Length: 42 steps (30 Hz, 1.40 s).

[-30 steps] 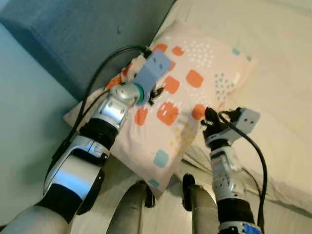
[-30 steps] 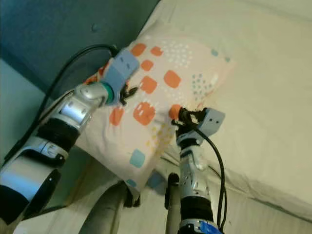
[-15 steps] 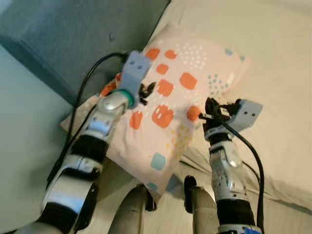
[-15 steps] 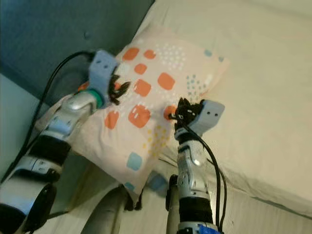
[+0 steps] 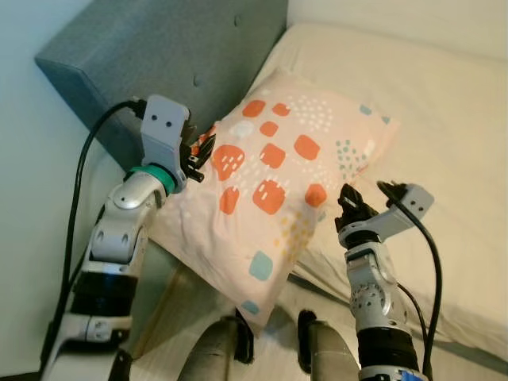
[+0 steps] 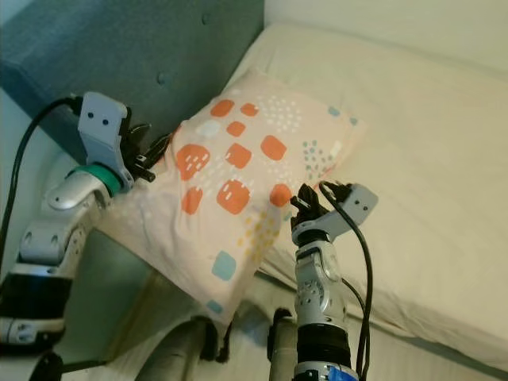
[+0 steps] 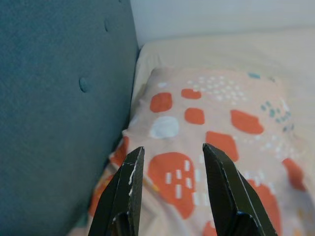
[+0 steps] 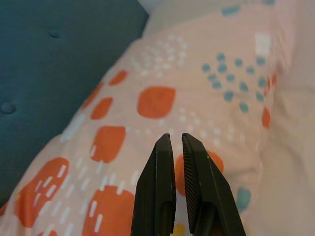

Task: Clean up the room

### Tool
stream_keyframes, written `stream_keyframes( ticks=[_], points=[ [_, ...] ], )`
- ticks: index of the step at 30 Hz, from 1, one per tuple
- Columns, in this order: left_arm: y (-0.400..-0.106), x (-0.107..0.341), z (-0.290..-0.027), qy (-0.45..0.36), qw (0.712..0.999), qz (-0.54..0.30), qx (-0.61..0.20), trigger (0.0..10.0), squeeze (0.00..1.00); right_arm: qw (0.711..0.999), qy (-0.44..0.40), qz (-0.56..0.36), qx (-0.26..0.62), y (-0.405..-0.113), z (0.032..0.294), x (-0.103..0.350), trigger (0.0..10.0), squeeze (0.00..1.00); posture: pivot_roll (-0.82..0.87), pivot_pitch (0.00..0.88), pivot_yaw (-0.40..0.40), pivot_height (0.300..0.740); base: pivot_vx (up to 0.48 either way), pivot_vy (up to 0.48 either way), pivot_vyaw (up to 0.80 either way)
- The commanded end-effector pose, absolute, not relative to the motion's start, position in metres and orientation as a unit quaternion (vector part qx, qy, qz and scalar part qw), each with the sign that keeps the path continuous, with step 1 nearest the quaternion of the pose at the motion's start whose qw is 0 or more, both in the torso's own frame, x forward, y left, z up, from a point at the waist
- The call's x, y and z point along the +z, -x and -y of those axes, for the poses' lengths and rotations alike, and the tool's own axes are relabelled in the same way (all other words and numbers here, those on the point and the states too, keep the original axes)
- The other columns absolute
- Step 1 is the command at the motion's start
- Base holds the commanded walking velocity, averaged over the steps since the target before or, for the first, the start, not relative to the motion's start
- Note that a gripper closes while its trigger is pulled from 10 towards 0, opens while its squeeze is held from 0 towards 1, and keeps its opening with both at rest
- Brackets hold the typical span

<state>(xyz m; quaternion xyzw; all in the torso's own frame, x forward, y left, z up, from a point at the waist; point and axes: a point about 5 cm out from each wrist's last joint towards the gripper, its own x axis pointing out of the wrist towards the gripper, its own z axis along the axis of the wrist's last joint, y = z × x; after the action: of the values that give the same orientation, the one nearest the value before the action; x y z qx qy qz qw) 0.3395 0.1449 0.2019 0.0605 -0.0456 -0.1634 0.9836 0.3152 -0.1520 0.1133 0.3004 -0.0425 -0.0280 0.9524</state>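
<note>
A cream pillow (image 5: 294, 182) with orange squares and teal dots lies at the head of the bed, its left edge leaning on the teal headboard (image 5: 159, 63). My left gripper (image 5: 198, 152) hovers at the pillow's left corner beside the headboard. In the left wrist view that left gripper (image 7: 172, 157) is open with nothing between the fingers and the pillow beyond them. My right gripper (image 5: 349, 200) is at the pillow's near right edge. The right wrist view has it (image 8: 177, 140) shut and empty, pointing at the pillow's orange patches.
The bed's cream sheet (image 5: 444, 119) stretches to the right of the pillow. A pale wall (image 5: 40, 159) runs down the left side beside the headboard. My own legs (image 5: 214, 357) stand against the bed's edge at the bottom.
My left gripper has drawn back off the middle of the pillow to its left corner by the headboard. The right gripper has stayed at the near edge. The camera has shifted.
</note>
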Motion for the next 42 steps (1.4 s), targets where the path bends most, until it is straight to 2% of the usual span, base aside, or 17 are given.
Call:
stream_keyframes(
  ticks=[1,6,13,27,42],
  points=[
    [-0.336,0.197,-0.14,-0.034,0.985,0.048,-0.163,10.0,0.0,0.961,-0.271,0.055,-0.018,-0.315,0.147,0.12,10.0,0.0,-0.1,0.117,0.104,0.726,0.0,0.0,0.0],
    [-0.338,0.2,-0.131,-0.015,0.985,0.055,-0.163,10.0,0.0,0.972,-0.224,0.075,0.004,-0.315,0.142,0.132,10.0,0.0,-0.11,0.118,0.102,0.726,0.0,0.0,0.0],
    [-0.335,0.203,-0.129,-0.013,0.986,0.048,-0.161,10.0,0.0,0.972,-0.227,0.063,-0.006,-0.317,0.142,0.128,10.0,0.0,-0.1,0.126,0.107,0.726,0.0,0.0,0.0],
    [-0.333,0.202,-0.132,-0.016,0.987,0.04,-0.153,10.0,0.0,0.97,-0.232,0.056,-0.032,-0.315,0.147,0.124,10.0,0.0,-0.1,0.152,0.122,0.671,0.0,0.0,0.0],
    [-0.333,0.202,-0.133,-0.016,0.988,0.035,-0.149,10.0,0.0,0.972,-0.224,0.051,-0.038,-0.314,0.147,0.122,10.0,0.0,-0.1,0.157,0.121,0.642,0.0,0.0,0.0]
  ],
)
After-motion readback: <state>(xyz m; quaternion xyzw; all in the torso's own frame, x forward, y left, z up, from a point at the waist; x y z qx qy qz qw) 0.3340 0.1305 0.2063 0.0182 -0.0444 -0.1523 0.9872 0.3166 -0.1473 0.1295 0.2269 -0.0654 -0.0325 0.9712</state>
